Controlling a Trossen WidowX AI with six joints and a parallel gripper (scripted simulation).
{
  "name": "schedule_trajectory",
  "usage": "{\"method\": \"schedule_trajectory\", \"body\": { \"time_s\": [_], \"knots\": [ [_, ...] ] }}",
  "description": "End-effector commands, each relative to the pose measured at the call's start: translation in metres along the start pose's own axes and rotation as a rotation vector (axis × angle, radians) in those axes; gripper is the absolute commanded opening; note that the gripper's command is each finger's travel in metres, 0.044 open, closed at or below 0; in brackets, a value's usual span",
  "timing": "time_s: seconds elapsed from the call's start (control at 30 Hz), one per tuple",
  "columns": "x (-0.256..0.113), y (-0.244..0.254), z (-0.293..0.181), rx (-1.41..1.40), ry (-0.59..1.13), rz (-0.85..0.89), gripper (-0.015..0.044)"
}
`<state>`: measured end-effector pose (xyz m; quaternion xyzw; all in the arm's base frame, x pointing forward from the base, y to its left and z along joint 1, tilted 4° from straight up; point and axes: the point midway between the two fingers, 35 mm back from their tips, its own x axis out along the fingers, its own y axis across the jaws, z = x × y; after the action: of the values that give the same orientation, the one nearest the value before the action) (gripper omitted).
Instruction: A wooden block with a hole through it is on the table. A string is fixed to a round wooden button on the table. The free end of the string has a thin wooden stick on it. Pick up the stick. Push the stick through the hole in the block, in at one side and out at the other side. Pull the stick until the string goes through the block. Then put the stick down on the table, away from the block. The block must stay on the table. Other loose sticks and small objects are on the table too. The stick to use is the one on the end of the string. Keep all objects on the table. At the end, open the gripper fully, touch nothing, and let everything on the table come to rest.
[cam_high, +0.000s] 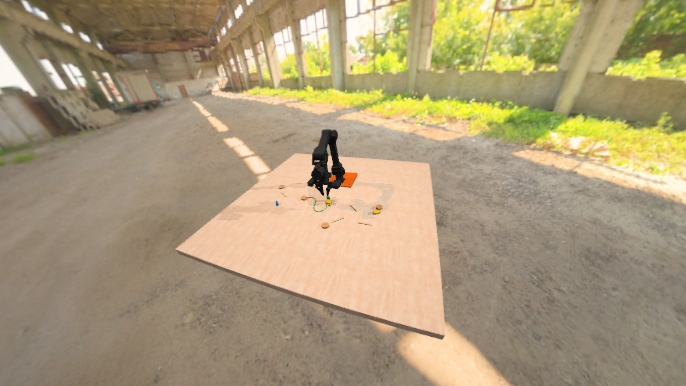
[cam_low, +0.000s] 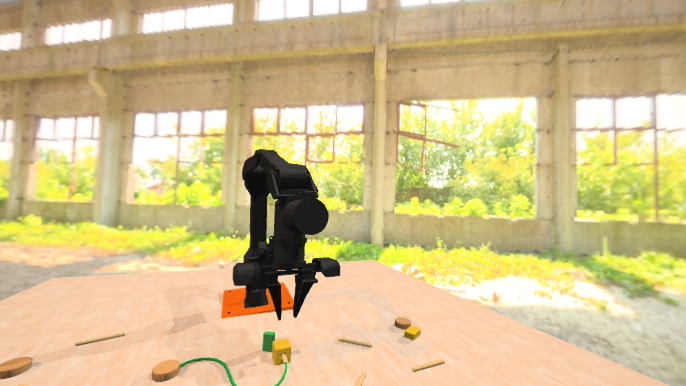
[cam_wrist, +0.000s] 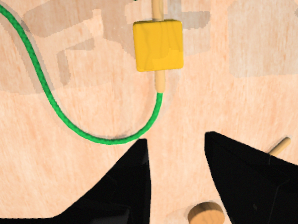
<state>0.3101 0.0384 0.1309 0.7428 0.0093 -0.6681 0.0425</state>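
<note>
1. Two black fingers of the gripper (cam_high: 325, 194) (cam_low: 287, 318) (cam_wrist: 176, 137) stand partly open, with nothing between them. If they go down again at this width and a little off line, they may press on the string (cam_high: 319, 211) (cam_low: 200, 358) (cam_wrist: 111, 142), because its loop lies near in the wrist view.
2. The stick (cam_low: 284, 358) (cam_wrist: 160, 81) is in the hole of the yellow block (cam_high: 328, 202) (cam_low: 281, 351) (cam_wrist: 158, 46). The wrist view shows wood at both sides; the exterior view shows only the string side, and the top view is too small for this.
3. If the far end is pulled crooked, I think the block may turn or lift, because the stick would rub in the hole.
4. The green block (cam_high: 328, 198) (cam_low: 269, 341) stands behind the yellow one in the exterior view. A finger which reaches for the far end could knock it.
5. The string's button (cam_high: 303, 198) (cam_low: 165, 370) shows in the top and exterior views, but not in the wrist view. A too long pull could make the string tight.
6. Only the top view shows the small blue thing (cam_high: 277, 203), well apart from the block.
</note>
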Motion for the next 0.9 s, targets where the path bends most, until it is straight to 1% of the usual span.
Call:
{"method": "schedule_trajectory", "body": {
  "time_s": [0.0,0.07,0.13,0.8,0.87],
  "knots": [
    [-0.005,0.000,0.004,0.004,-0.020,0.002,0.0124],
    [-0.005,0.000,0.000,0.016,0.005,-0.001,0.0124],
    [-0.005,0.000,0.003,0.141,0.003,-0.001,0.0124],
    [-0.003,-0.002,0.038,2.069,-0.018,0.032,0.0124],
    [-0.003,-0.002,0.042,2.221,-0.018,0.037,0.0124]
  ]
}}
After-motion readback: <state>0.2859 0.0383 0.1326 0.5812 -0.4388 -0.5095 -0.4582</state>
